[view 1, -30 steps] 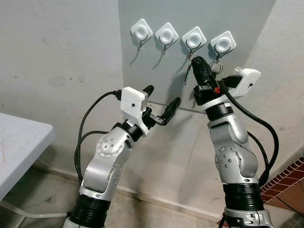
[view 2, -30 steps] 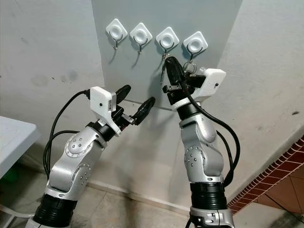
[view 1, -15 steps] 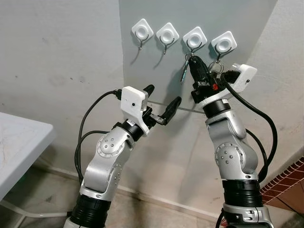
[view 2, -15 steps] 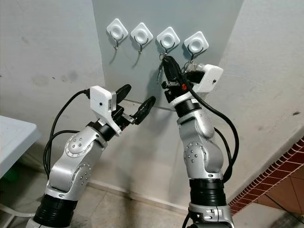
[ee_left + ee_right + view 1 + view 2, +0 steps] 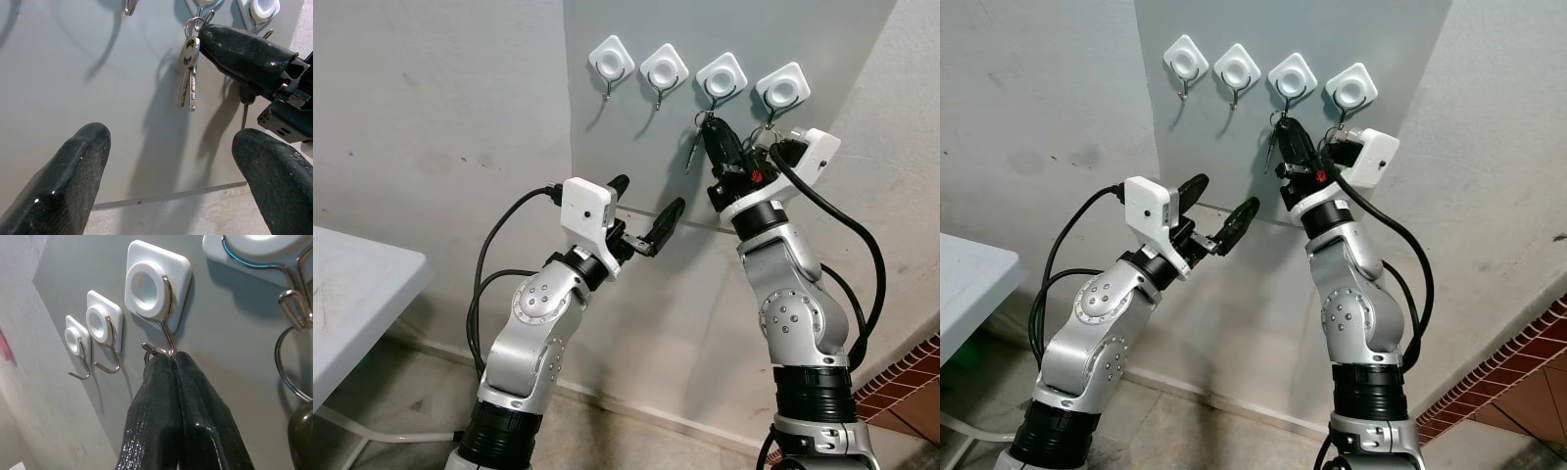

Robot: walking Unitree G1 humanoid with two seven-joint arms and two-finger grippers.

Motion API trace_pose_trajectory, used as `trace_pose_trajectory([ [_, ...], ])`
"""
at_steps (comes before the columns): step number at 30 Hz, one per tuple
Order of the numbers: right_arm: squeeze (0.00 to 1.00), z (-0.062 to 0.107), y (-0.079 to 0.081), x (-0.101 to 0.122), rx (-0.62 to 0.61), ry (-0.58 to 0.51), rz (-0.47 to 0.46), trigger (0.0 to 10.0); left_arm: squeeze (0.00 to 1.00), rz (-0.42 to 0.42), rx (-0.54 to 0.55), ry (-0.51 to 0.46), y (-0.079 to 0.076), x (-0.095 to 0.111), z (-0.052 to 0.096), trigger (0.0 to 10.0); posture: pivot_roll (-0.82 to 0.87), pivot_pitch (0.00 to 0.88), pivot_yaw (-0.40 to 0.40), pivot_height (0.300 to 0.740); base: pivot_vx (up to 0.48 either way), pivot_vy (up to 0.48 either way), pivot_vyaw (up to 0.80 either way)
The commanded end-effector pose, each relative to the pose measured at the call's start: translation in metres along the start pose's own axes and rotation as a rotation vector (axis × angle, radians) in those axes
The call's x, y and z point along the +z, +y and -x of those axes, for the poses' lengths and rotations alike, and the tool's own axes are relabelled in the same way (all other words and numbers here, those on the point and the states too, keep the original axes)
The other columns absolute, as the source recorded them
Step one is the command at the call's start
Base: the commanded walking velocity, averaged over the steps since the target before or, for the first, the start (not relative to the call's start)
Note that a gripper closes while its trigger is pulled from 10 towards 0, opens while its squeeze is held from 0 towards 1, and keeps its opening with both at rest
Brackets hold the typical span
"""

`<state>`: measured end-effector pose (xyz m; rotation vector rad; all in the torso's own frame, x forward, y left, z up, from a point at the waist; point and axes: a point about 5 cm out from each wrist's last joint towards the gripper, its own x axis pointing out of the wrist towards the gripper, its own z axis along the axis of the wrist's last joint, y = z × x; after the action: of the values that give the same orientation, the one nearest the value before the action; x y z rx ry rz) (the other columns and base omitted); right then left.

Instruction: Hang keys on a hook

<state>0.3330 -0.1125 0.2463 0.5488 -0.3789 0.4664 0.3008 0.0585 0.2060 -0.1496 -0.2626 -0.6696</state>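
Four white square hooks sit in a row on a grey panel [image 5: 636, 137]. My right gripper [image 5: 708, 127] is raised to the third hook [image 5: 722, 76] and is shut on a key ring [image 5: 148, 348]. The ring sits against the bend of that hook's wire [image 5: 167, 340]; I cannot tell whether it is threaded on. Two keys [image 5: 190, 73] dangle from the ring just beside the fingertips. My left gripper [image 5: 646, 201] hovers open lower down and to the left, pointing at the panel with nothing between its fingers [image 5: 73, 171].
The fourth hook [image 5: 782, 88] carries another metal ring [image 5: 288, 362], right beside my right wrist. The two left hooks [image 5: 612, 57] [image 5: 664, 67] are bare. A white table [image 5: 352, 284] stands at the left, and brick paving [image 5: 911, 377] lies at the lower right.
My right gripper has carried the keys a little to the left, and its wrist has turned slightly. The left arm has held still.
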Motion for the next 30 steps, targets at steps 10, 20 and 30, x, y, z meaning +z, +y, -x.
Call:
trace_pose_trajectory([
  [10, 0.00, 0.002, 0.000, 0.004, 0.002, -0.012, -0.005, 10.0, 0.00, 0.005, -0.004, -0.019, -0.002, 0.006, -0.001, 10.0, -0.02, 0.034, -0.044, 0.740, 0.000, 0.000, 0.00],
  [20, 0.00, 0.009, -0.003, -0.005, -0.022, 0.015, 0.020, 10.0, 0.00, 0.011, -0.001, -0.021, -0.002, 0.007, -0.001, 10.0, -0.02, 0.035, -0.043, 0.740, 0.000, 0.000, 0.00],
  [30, 1.00, 0.009, -0.001, -0.002, -0.002, -0.019, 0.050, 10.0, 0.00, 0.015, 0.005, -0.020, -0.001, 0.007, -0.002, 10.0, -0.02, 0.036, -0.044, 0.740, 0.000, 0.000, 0.00],
])
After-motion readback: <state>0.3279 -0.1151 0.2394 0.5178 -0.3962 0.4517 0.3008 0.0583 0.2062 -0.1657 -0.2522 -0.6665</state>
